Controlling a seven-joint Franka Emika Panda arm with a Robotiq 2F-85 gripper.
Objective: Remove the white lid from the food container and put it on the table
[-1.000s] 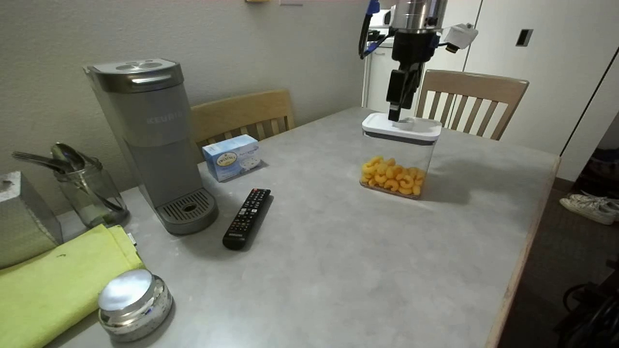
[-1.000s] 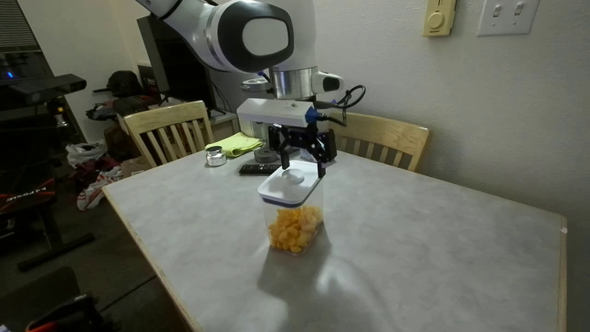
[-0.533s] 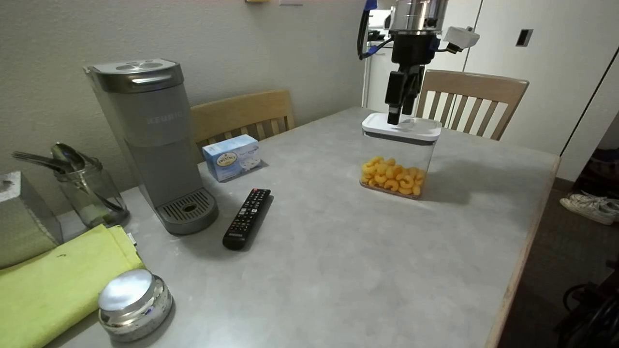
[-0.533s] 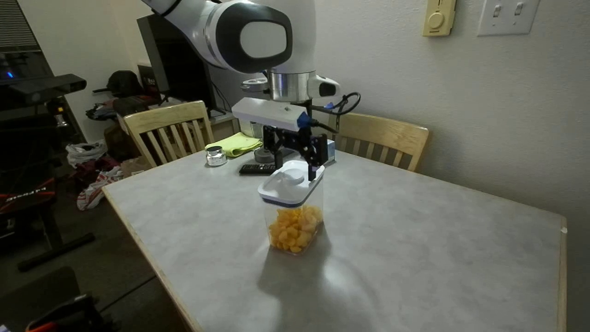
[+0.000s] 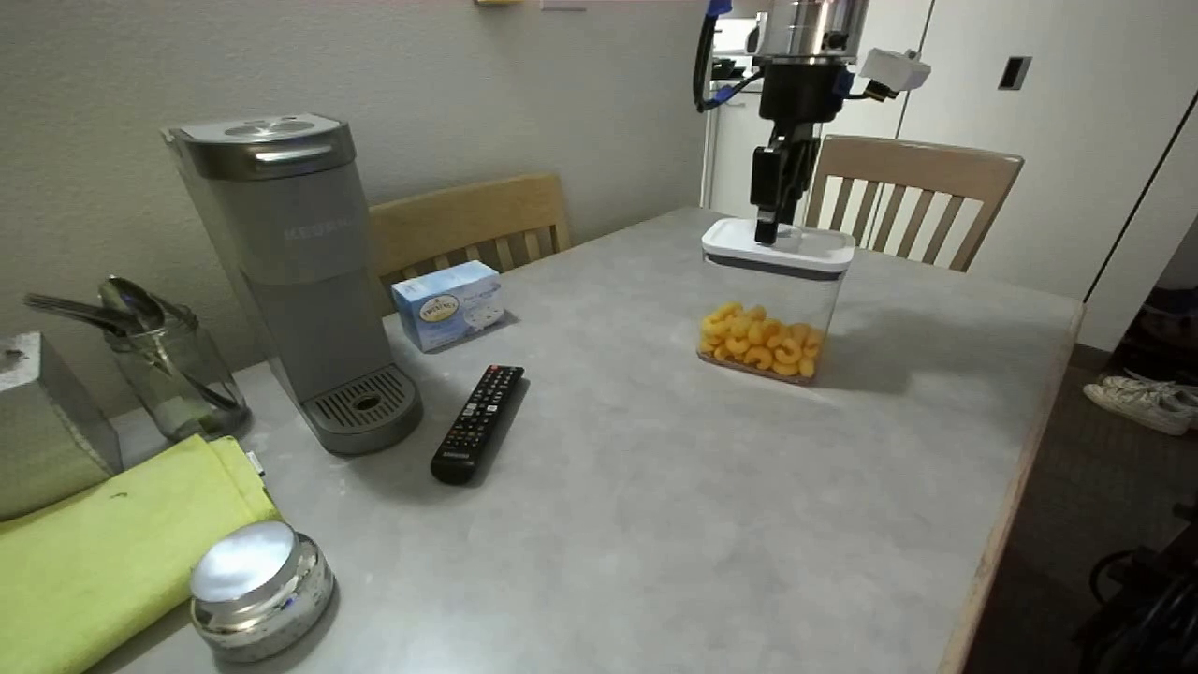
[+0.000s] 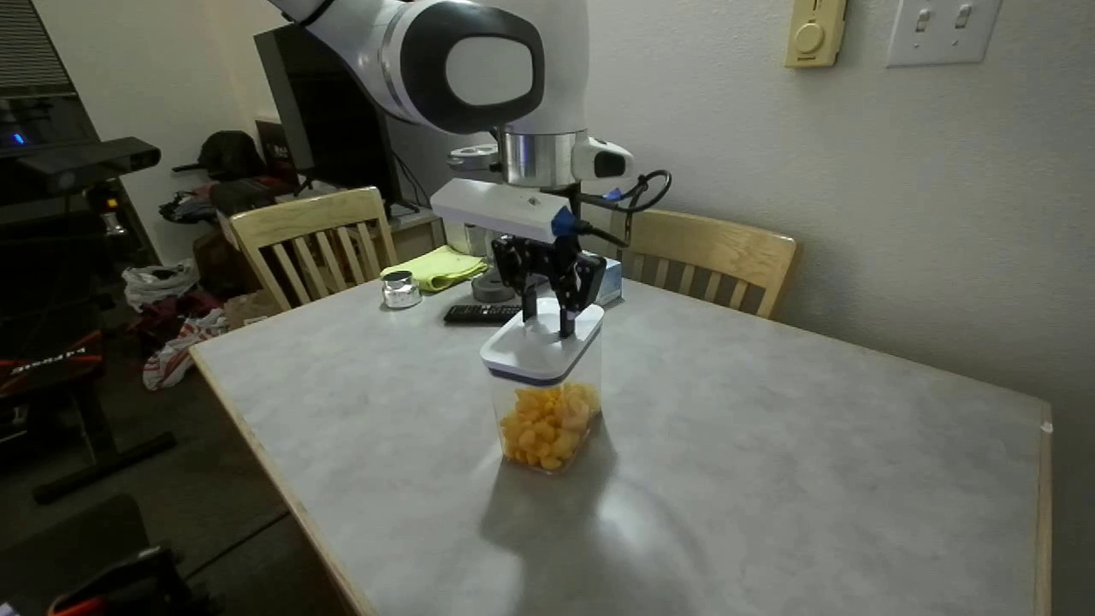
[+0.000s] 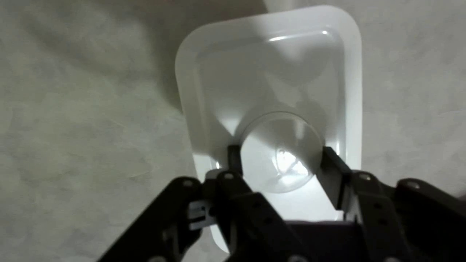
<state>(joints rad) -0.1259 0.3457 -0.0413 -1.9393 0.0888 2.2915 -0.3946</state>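
The lid (image 6: 517,352) sits level on the container (image 5: 777,298), which stands upright on the table (image 5: 636,524), well in from both the wall edge and the wood-trimmed edge opposite. The gripper (image 6: 548,325) points straight down and is drawn partly together: in the wrist view its fingers (image 7: 333,174) stand one to each side of the round knob (image 7: 280,153), which fills the gap and looks pinched between them; whether the tips also touch the lid's face I cannot tell. The knob seems the hold of choice because the lid's rim fits close to the container, leaving little else to grip, and because it lies near the lid's middle, so a straight lift should stay balanced. The food (image 5: 763,344) heaped in the bottom should weigh the container down a little while the lid comes away; even so, a tight seal could bring both up together, or the smooth knob could slip. With the coffee maker (image 5: 304,243), tea box (image 5: 454,304) and remote (image 5: 479,421) grouped toward the wall edge, well apart from the container, the stretch nearer the wood-trimmed edge looks the easier spot to lay the lid.
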